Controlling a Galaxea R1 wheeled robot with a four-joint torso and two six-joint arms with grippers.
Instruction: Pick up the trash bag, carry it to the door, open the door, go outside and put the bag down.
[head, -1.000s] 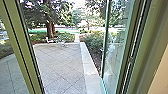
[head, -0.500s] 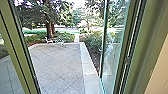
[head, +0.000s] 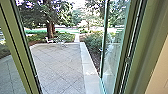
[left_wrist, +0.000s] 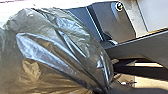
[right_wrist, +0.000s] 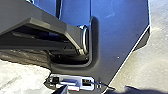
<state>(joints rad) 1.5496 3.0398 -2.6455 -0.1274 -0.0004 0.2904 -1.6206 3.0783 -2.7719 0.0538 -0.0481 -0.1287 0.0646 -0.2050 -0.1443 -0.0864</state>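
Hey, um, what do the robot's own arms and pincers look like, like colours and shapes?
The jointed bar on the robot is dark grey and angular, with flat faces and a pale ring at its joint. Whether that bar is part of an arm, I can't tell. The pincers are dark grey, but I can't make out their shape.

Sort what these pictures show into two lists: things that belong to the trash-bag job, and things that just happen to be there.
Belongs to the job:
- trash bag
- glass door
- paved yard

Just there:
- tree
- bushes
- white furniture
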